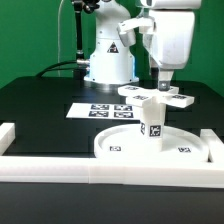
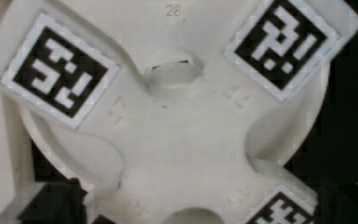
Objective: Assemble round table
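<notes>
Cross-shaped piece atop post (upright), on disc, gripper open

Green backdrop wall, black tabletop, even bright light

Black tabletop. Directly on it: the marker board, lying flat behind and below the claw; a large white disc beneath the claw; white border rails along the near edge.

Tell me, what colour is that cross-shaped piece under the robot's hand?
White, with black-and-white square tags on its lobes; the cross-shaped piece shows best in the wrist view.
</notes>
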Tool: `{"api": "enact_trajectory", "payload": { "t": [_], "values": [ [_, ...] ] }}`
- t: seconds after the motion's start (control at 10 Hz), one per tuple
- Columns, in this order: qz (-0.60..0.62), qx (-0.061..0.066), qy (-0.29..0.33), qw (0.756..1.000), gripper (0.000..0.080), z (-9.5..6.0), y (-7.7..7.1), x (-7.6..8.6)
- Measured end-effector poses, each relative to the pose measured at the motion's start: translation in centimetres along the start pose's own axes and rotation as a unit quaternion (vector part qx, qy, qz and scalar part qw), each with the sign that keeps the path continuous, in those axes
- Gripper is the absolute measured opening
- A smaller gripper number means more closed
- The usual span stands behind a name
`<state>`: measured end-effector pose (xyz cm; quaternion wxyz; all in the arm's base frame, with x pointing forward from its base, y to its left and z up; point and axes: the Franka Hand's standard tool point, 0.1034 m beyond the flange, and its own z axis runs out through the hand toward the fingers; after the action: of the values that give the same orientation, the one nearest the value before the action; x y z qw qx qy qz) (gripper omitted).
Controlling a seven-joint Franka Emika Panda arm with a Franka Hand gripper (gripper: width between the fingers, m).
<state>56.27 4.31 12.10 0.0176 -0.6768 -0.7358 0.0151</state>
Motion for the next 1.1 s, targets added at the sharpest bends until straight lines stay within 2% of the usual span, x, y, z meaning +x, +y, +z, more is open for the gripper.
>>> {"api": "enact_trajectory", "payload": {
  "t": [0.3, 0.7, 1.1],
  "values": [
    [-0.085, 0.007, -0.016, 0.996, 0.0649, 0.5, -0.2, -0.7],
    [-0.054, 0.010, -0.017, 0.998, 0.0649, 1.2, 0.2, -0.8],
    [-0.040, 0.015, -0.017, 0.999, 0.0649, 1.9, 0.0, -0.8]
  ]
}}
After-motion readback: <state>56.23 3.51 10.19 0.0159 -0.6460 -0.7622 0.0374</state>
